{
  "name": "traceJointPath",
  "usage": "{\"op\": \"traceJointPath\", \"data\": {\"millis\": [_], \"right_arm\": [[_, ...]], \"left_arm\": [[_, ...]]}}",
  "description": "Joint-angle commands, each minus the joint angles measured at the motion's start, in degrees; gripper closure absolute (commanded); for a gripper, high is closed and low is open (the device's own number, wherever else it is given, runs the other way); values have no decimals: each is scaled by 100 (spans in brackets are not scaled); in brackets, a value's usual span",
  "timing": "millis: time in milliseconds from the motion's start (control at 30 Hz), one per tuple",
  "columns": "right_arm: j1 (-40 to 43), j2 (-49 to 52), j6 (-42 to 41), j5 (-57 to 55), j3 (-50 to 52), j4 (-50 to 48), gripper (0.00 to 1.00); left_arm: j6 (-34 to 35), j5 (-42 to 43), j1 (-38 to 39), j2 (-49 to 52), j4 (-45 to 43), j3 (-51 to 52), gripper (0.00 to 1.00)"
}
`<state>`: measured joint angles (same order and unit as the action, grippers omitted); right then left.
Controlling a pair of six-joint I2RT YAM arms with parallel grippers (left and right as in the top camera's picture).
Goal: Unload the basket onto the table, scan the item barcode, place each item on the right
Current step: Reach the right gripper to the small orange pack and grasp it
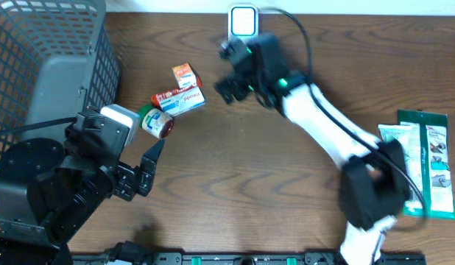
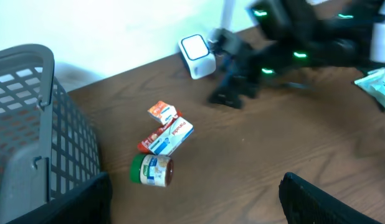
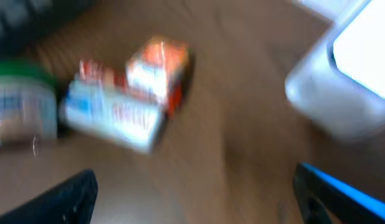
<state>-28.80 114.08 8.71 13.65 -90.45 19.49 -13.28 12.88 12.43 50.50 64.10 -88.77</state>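
**A:** Where are the things to be scanned?

**B:** Three of them lie in a cluster on the worktop [image 1: 235, 184], between the grey basket [image 1: 58, 51] and the white scanner [image 1: 243, 20]. The small orange box [image 1: 185, 74] is the one closest to the scanner. The long red, white and blue box [image 1: 180, 100] is just beside it. The jar [image 1: 155, 122] lies on its side at that box's far end, showing its green lid.

**A:** Does either claw hold one?

**B:** No. The right claw [image 3: 195, 196] is spread wide with only bare wood between its fingers, though its own camera view is blurred. From above it sits near the scanner and the orange box and touches neither.

**A:** And the other one?

**B:** The left claw [image 2: 195, 193] is also spread wide and empty, down by the basket, with the jar just ahead of it.

**A:** Anything else out there?

**B:** Green packets [image 1: 426, 162] lie at the right edge, well apart from the cluster. The right arm partly covers them.
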Motion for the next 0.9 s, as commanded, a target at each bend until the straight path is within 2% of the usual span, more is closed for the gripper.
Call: {"op": "traceJointPath", "data": {"millis": [0,167,267,533,733,867], "right_arm": [[-214,1005,184,133,-1633,293,3],[-361,2610,181,492,-3626,706,4],[-507,3333,162,590,-4334,782,4],[-721,3869,118,564,-4500,708,10],[-719,3888,94,393,-4496,734,23],[-719,3888,33,175,-4496,885,26]], "left_arm": [[31,-52,-13,-2,-2,-35,14],[31,-52,-13,-2,-4,-35,14],[31,-52,-13,-2,-2,-35,14],[31,-52,-13,-2,-4,-35,14],[31,-52,-13,-4,-4,-35,14],[31,-52,-13,-4,-2,-35,14]]}}
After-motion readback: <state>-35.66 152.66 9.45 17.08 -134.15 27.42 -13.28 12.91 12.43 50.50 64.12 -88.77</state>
